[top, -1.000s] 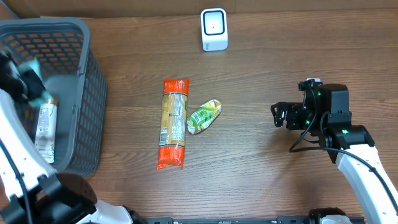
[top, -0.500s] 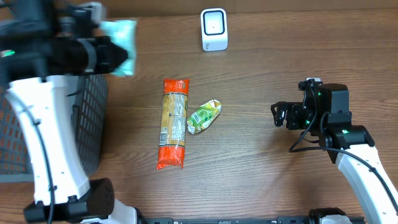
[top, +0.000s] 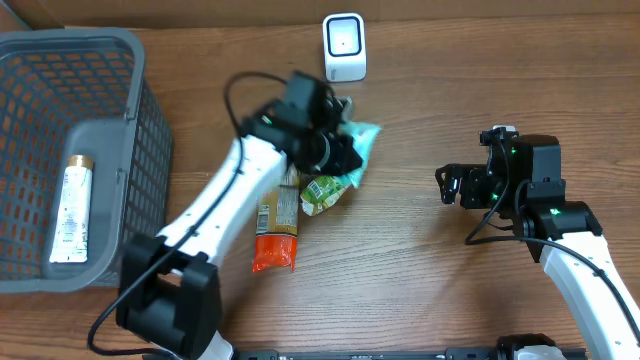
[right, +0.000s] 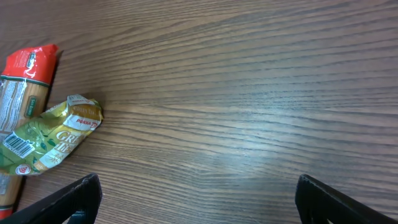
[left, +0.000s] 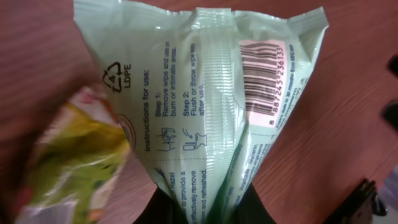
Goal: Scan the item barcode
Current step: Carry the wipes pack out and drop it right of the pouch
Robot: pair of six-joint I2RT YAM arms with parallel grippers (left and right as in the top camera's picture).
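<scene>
**Wipes packet held mid-desk, short of the scanner**

Nearest, toward the desk's right edge, the right gripper hung wide open and empty. Mid-desk, the left gripper was clamped on one end of the wipes packet, just past the snack pouch and pasta packet. The scanner stood by the far edge. The soft film could sag or crease, so the barcode might tilt away from the scanner and fail to read.

Bare wooden tabletop spans centre-right; a long orange pasta packet and small green pouch block centre, a grey mesh basket the left.
</scene>
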